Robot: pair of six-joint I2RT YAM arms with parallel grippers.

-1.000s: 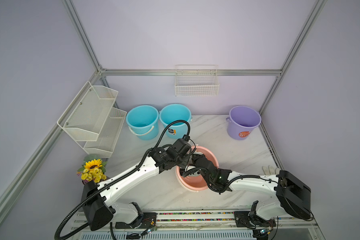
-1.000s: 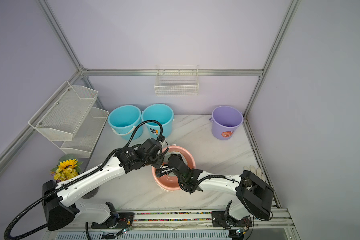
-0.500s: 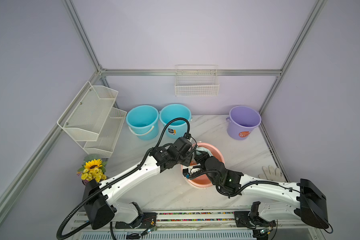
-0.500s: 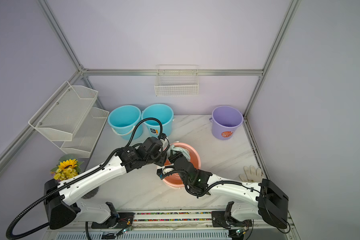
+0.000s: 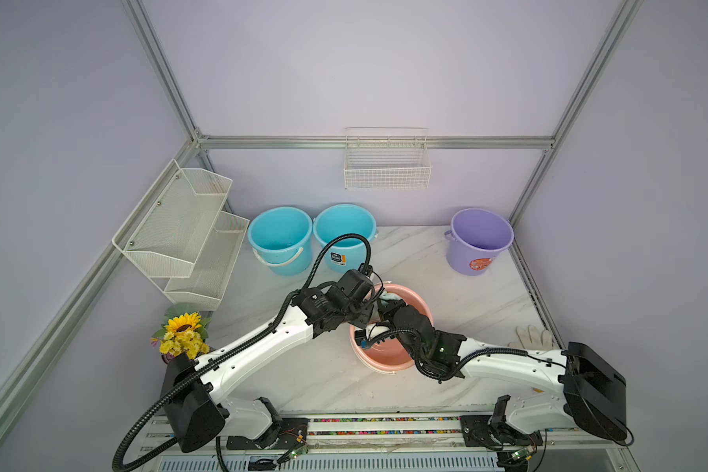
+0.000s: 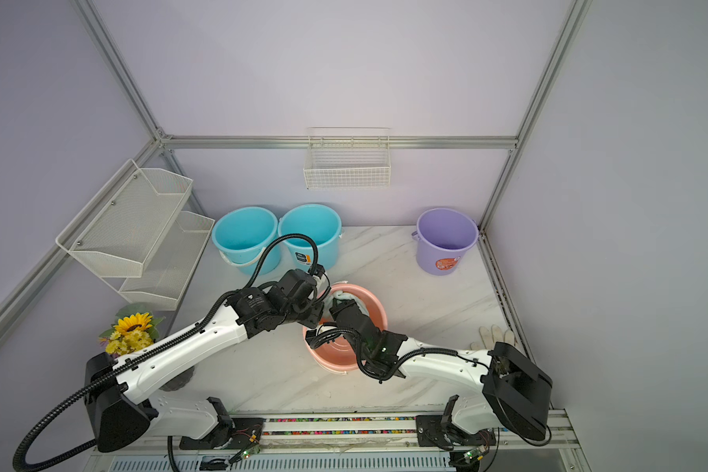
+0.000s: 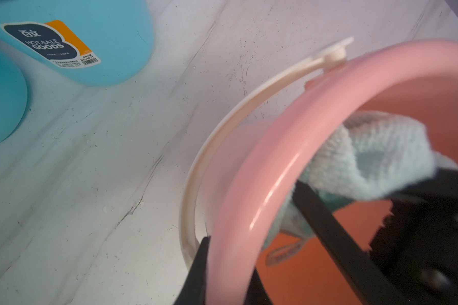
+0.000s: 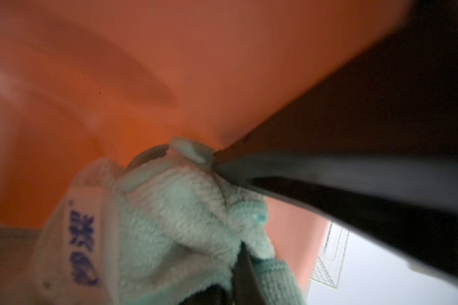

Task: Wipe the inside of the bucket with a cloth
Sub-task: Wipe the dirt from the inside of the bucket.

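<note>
**Cloth** (image 8: pixel 183 216): pale mint-green terry with a looped pile, bunched into a soft wad. It sits inside the pink bucket (image 5: pixel 422 304), against the inner wall just below the rim, on the side where the left gripper holds. The right gripper (image 8: pixel 230 206) reaches into the bucket and is clamped on the wad, with folds bulging out around its black fingers. A white tag (image 8: pixel 82 237) with blue characters hangs from the cloth.

**Pink bucket:** smooth plastic, round, with a thick rolled rim and a darker orange-pink inside. A thin cream handle (image 7: pixel 217 142) is folded down outside the rim. It holds the cloth and the front of the right gripper.

**Left gripper** (image 7: pixel 230 258): black, closed on the bucket's rim, with one finger outside the wall and one inside.

**Tabletop** (image 5: pixel 446 286): white, grey-veined marble pattern.

**Other containers, along the back edge of the tabletop:**
- Turquoise bucket with white handle (image 5: pixel 279 261).
- Just beside it, a labelled turquoise bucket (image 5: pixel 344 245).
- Well apart from both, a purple bucket (image 5: pixel 479 253) bearing an orange sticker.

**On the walls:** a white wire basket (image 5: pixel 387 167) and a two-tier mesh rack (image 5: pixel 180 229).

**Loose items:** a white glove (image 5: pixel 532 335) lying flat by the right arm, and sunflowers (image 5: pixel 182 331) by the left arm.
</note>
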